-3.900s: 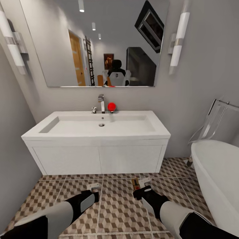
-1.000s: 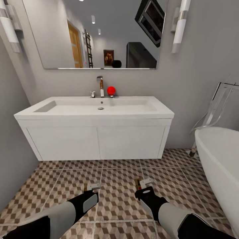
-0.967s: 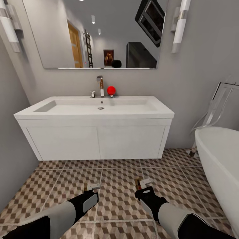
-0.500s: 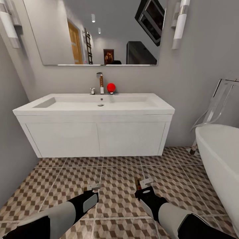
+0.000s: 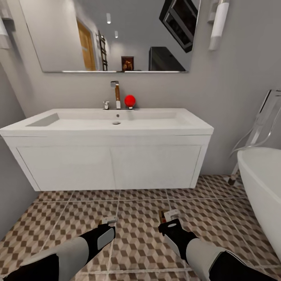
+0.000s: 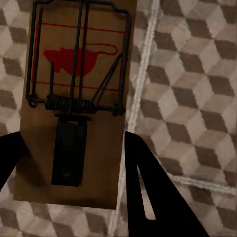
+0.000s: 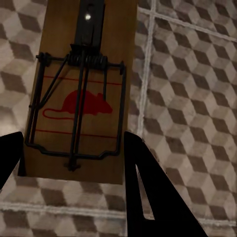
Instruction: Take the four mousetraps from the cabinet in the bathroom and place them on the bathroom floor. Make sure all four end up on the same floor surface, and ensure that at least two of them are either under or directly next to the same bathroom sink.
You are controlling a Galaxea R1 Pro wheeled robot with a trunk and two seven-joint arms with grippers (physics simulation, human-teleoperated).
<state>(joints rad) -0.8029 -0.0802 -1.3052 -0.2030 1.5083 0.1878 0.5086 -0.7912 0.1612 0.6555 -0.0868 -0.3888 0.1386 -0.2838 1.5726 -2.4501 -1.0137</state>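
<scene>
Holding: my left hand (image 6: 69,163) is closed on a mousetrap (image 6: 74,98), its dark fingers on either side of the wooden board.
Right hand (image 7: 74,163): clamped the same way on a second mousetrap (image 7: 81,89).
Height: both hands hang low above the bathroom floor (image 5: 136,234).
Ahead: the sink (image 5: 117,121), with white vanity doors below.
Right side: a white bathtub (image 5: 261,183).

Home bathroom, simulator render. White trough sink (image 5: 117,124) with chrome tap (image 5: 116,95) on two-door vanity (image 5: 109,166), well ahead of both pincers. Wall mirror (image 5: 109,35) above, flanked by tube light (image 5: 218,25). Bathtub (image 5: 263,191) rim lay right of the right pincer. Cube-patterned floor tiles (image 5: 136,234) lay below.
</scene>
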